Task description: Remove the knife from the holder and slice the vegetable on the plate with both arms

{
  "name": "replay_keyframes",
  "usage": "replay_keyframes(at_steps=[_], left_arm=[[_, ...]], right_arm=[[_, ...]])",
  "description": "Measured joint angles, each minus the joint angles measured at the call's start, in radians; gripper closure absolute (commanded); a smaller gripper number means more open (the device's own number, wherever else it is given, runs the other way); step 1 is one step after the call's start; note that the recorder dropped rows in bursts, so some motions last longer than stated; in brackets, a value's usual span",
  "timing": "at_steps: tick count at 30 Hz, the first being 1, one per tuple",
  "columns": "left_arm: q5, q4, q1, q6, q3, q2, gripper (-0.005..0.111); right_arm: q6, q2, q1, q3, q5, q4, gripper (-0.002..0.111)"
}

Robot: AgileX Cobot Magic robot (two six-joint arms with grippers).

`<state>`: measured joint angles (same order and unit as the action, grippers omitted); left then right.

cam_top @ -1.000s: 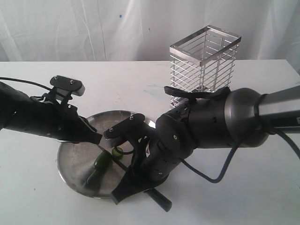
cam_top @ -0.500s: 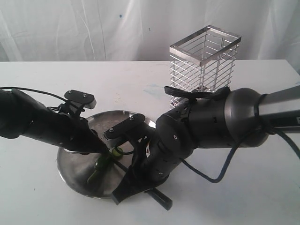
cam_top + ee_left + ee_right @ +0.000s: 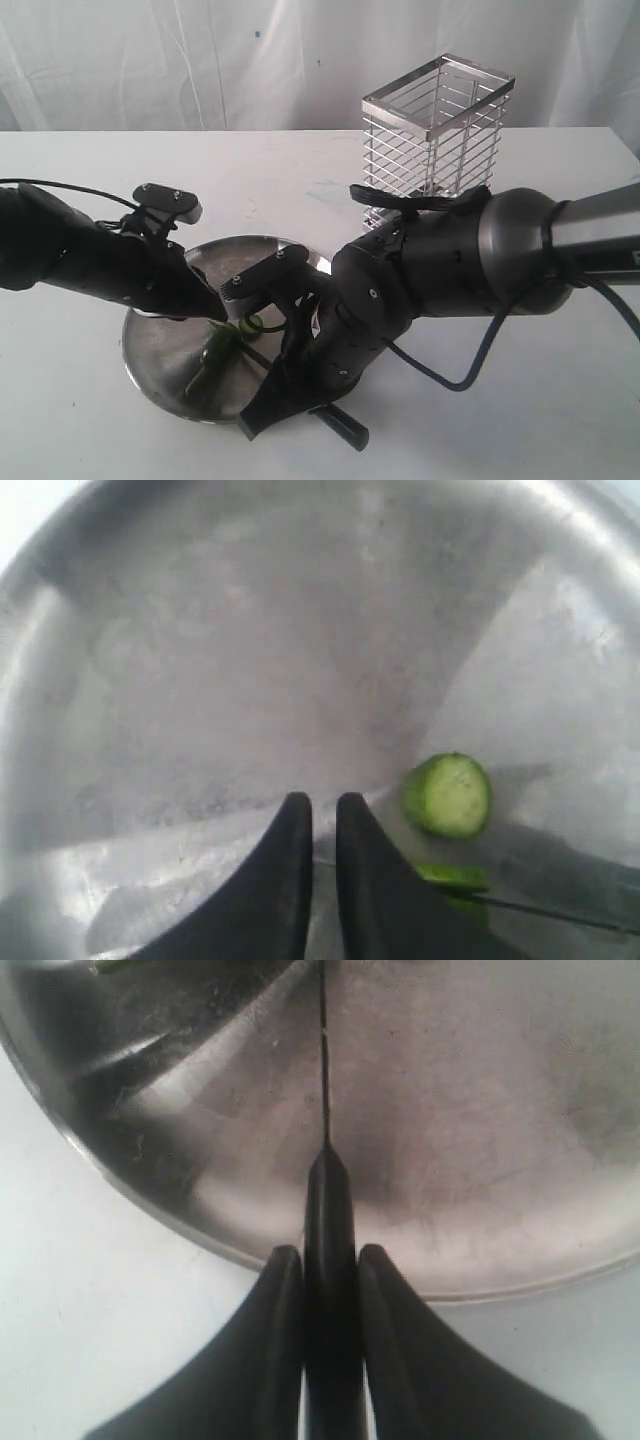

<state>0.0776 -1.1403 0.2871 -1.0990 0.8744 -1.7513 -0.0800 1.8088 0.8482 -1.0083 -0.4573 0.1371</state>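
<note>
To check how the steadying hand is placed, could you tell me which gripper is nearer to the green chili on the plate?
Left. The left gripper has its tips right beside the cut chili; the right gripper is out at the plate rim, clamping the knife handle.

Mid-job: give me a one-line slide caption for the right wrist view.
Right hand clamped on the black knife at its handle, thin blade edge-on over the steel plate.
</note>
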Motion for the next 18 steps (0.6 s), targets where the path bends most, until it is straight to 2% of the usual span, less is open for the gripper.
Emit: replay_keyframes(at_steps=[5, 12, 18], left_arm=[[0.015, 0.002, 0.0, 0.0, 0.0, 0.026, 0.091], [0.03, -0.007, -0.007, 0.0, 0.004, -0.088, 0.091], [0.038, 0.016, -0.005, 0.0, -0.004, -0.042, 0.09]], right_arm=[[0.0, 0.0, 0.0, 0.0, 0.0, 0.0, 0.105], [0.0, 0.0, 0.0, 0.0, -0.032, -0.002, 0.105], [0.0, 0.0, 0.0, 0.0, -0.045, -0.002, 0.105]])
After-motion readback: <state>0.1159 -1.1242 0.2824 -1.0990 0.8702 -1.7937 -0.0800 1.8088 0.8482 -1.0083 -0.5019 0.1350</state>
